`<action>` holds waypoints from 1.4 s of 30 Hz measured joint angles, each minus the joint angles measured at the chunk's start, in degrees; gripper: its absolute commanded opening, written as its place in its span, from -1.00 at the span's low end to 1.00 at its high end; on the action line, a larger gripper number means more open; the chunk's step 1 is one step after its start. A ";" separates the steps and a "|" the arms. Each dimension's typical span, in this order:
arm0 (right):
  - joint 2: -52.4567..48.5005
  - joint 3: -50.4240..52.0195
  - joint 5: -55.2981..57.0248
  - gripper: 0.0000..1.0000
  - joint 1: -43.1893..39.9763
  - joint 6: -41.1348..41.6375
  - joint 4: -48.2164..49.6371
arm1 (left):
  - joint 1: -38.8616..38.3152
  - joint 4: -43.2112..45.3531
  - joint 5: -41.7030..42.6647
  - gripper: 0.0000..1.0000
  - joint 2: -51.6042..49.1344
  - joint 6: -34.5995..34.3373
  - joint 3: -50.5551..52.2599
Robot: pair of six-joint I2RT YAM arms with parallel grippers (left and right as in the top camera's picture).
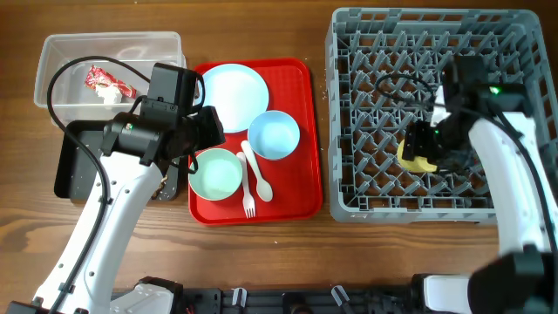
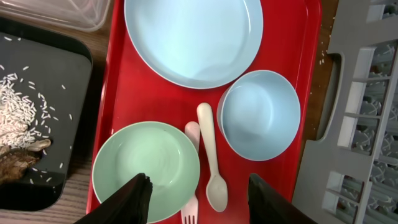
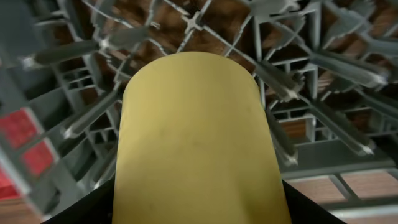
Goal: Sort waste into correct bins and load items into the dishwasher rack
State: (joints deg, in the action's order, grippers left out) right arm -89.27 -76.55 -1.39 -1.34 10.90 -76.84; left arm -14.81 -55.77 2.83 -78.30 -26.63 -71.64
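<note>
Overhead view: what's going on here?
The right gripper holds the cup just above the rack's pegs. The left gripper hovers, jaws open, above the green bowl on the red tray, where the plate, blue bowl, spoon and fork also lie. The wrapper is in the tub and the scraps are in the black tray.
</note>
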 measured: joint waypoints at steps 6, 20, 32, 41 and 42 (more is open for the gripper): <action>-10.69 0.00 0.00 0.63 0.00 0.00 1.97 | 0.00 0.00 0.00 0.02 0.00 0.00 0.00; 9.62 -3.15 -10.88 1.00 0.02 -4.66 12.85 | 0.04 -4.11 -2.14 0.18 0.00 0.20 0.00; -3.63 -3.52 -9.29 0.88 32.46 -0.33 30.64 | 18.21 -11.96 -3.85 0.46 5.51 -1.99 0.00; -23.89 -3.52 -5.84 0.18 34.36 14.05 34.12 | 18.21 -12.00 -3.85 0.47 5.51 -1.99 0.00; -24.92 -3.52 -5.81 0.03 34.36 15.30 34.10 | 18.21 -11.98 -3.87 0.48 5.51 -1.99 0.00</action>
State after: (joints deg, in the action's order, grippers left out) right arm -114.19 -80.07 -7.20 33.01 26.20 -42.74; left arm 3.40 -67.75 -1.04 -72.79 -28.62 -71.64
